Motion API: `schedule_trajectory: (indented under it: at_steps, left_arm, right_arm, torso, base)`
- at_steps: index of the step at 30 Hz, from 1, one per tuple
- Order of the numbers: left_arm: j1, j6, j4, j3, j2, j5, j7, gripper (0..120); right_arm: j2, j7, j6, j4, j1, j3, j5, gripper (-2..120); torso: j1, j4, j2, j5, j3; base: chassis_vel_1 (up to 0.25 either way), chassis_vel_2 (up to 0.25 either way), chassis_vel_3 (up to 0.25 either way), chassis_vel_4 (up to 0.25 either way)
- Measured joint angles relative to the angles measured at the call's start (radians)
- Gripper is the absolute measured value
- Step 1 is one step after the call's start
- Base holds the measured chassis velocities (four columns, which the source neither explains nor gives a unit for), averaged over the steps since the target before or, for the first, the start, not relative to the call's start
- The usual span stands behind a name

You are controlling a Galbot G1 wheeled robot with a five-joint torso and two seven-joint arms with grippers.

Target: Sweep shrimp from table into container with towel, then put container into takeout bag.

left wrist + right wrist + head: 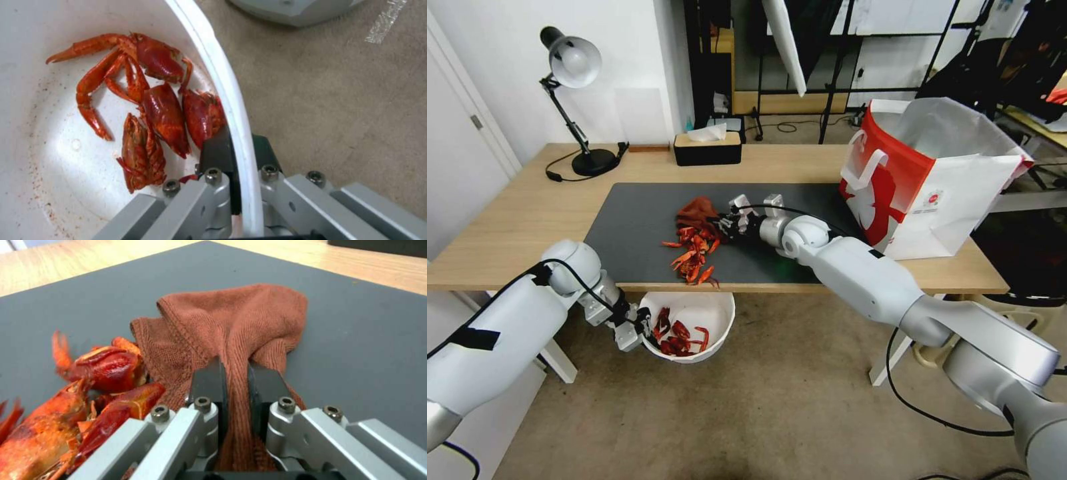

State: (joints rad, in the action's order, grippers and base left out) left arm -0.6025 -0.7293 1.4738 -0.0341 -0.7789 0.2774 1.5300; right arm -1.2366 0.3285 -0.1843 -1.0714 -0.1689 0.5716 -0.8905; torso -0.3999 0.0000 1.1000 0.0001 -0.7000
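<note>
— What is the right gripper [235, 373] doing?
— It is pinching a bunched fold of the towel [231, 326] between its two dark fingers [209, 380], low over the dark grey mat [634, 220] on the table [514, 220]. The cloth is lying just behind the shrimp [695, 252], touching the heap.
— And the heap itself?
— It is trailing toward the near edge of the mat (a few pieces are sitting right at the table's lip).
— The left gripper [238, 150]?
— It is clamping the rim of the container [222, 83], one finger inside and one outside, holding it below the table edge under the heap. Several shrimp are lying in the bowl.
— The takeout bag [934, 180]?
— It is standing open at the table's right end.
</note>
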Motion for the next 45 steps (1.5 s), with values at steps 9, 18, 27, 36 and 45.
schedule_trajectory:
  at_steps: [9, 18, 27, 36, 45]
  left_arm:
    - [0.001, 0.002, 0.002, -0.001, -0.001, 0.001, 0.000, 0]
    - [0.001, 0.002, 0.002, -0.001, -0.001, 0.002, 0.000, 0]
    - [0.001, 0.004, -0.002, 0.000, -0.006, 0.006, 0.000, 0]
    - [0.002, 0.004, -0.006, 0.010, 0.003, 0.005, 0.000, 0]
    - [-0.002, 0.008, -0.005, 0.019, 0.010, 0.004, 0.000, 0]
  right_arm:
    - [0.038, -0.014, -0.009, -0.077, -0.017, 0.017, -0.012, 7]
    - [0.052, -0.020, -0.010, -0.109, -0.029, 0.021, -0.014, 7]
    - [0.087, -0.036, -0.015, -0.190, -0.055, 0.036, -0.024, 7]
    - [0.116, -0.052, -0.019, -0.260, -0.062, 0.061, -0.039, 7]
    - [0.146, -0.071, -0.028, -0.347, -0.081, 0.077, -0.050, 7]
  torso:
    - [0.000, 0.0000, 0.000, -0.0001, 0.000]
    - [0.000, 0.0000, 0.000, 0.0000, 0.000]
    - [0.000, 0.0000, 0.000, 0.0000, 0.000]
    - [0.000, 0.0000, 0.000, -0.0001, 0.000]
    - [0.000, 0.0000, 0.000, -0.0001, 0.000]
  base:
    - [0.000, 0.000, 0.000, 0.000]
    - [0.000, 0.000, 0.000, 0.000]
    - [0.000, 0.000, 0.000, 0.000]
    - [0.000, 0.000, 0.000, 0.000]
    - [0.000, 0.000, 0.000, 0.000]
